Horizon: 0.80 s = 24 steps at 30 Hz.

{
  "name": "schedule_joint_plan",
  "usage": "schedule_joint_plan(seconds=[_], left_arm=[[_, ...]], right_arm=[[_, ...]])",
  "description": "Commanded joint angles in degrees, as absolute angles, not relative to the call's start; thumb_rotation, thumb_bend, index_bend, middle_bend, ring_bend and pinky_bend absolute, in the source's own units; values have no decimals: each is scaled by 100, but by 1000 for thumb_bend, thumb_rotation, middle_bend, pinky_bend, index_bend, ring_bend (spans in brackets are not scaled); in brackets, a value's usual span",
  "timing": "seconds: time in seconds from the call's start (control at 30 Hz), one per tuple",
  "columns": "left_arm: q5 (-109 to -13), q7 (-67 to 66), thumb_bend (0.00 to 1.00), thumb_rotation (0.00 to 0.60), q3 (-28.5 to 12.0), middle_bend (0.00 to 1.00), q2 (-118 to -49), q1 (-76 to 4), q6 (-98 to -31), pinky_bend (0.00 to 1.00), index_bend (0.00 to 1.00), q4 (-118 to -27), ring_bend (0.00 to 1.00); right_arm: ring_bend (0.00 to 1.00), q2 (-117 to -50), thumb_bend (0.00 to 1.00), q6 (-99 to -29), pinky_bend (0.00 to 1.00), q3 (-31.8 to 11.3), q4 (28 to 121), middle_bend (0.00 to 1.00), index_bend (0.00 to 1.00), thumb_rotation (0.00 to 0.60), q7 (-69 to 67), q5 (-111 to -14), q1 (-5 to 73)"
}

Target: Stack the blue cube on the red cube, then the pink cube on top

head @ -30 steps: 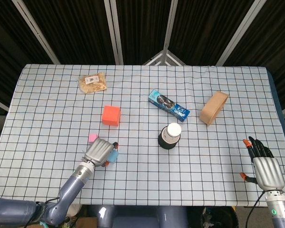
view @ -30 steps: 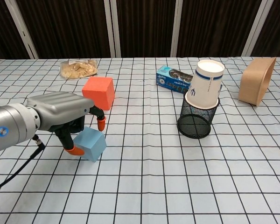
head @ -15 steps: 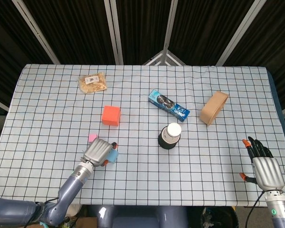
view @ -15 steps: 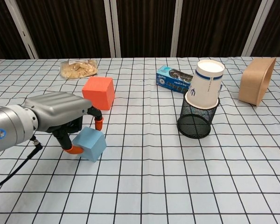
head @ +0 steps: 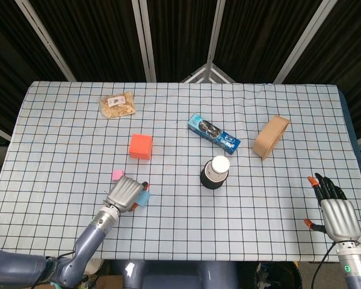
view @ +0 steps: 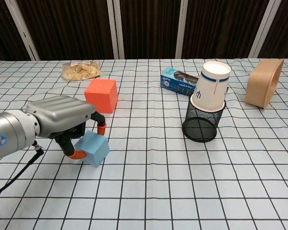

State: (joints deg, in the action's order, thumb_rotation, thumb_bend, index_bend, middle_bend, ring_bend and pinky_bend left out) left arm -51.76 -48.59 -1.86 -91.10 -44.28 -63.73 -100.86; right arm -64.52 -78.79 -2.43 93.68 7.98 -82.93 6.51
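Left robot hand [view: 62, 120], grey shell with orange fingertips, near the front-left of the desk [head: 60, 144], fingers curled around the light blue foam cube [view: 92, 147], one orange fingertip at the cube's lower left, another at its upper right, so it grips the cube; cannot tell if the cube is lifted or touching the checked cloth. In the head view the same left robot hand [head: 124, 193] covers part of the blue cube [head: 144, 197], much of it shows at its right. Small pink cube [head: 117, 174] just beside the hand on its far-left side, on the cloth, apart from the blue one. Red-orange foam cube [view: 101, 95] sits behind the hand, near, not touching; head view red cube [head: 141, 146]. Further back a clear bag of tan snacks [head: 117, 105]. Mid desk: black wire mesh cup [view: 201, 124] with a white paper cup [view: 211, 86] tilted in it, mouth down. Behind that a blue biscuit packet [view: 178, 80] lying flat. Far right a tan wooden oval ring-shaped box [view: 264, 88] on its side. Right robot hand [head: 334, 208] at the front-right edge, well apart from everything, fingers spread, holding nothing.
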Motion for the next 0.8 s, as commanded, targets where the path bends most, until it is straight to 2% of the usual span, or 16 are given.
schedule_joint_plan(seconds=[0.03, 0.17, 0.43, 0.8], left_arm=[[-5177, -4807, 314, 600, -211, 968, -9066, -4424, -6393, 853, 405, -10181, 835], [-5125, -4849, 314, 600, -268, 967, -8967, -4433, -6472, 853, 404, -10334, 835], [-4587, -4993, 314, 600, -670, 962, -8525, -4554, -6697, 853, 402, -11030, 835], [-2649, -5697, 314, 600, -1810, 959, -8068, -5313, -7287, 852, 422, -11304, 833]], right_arm=[[0, -6451, 108, -7884, 172, -239, 9370, 0, 0, 600, 796, -8300, 649], [0, -6453, 108, -7895, 172, -243, 9366, 0, 0, 600, 796, -8298, 647], [0, -6476, 108, -7900, 172, -234, 9370, 0, 0, 600, 835, -8317, 652], [0, -6491, 108, -7917, 172, -229, 9354, 0, 0, 600, 832, -8323, 646]])
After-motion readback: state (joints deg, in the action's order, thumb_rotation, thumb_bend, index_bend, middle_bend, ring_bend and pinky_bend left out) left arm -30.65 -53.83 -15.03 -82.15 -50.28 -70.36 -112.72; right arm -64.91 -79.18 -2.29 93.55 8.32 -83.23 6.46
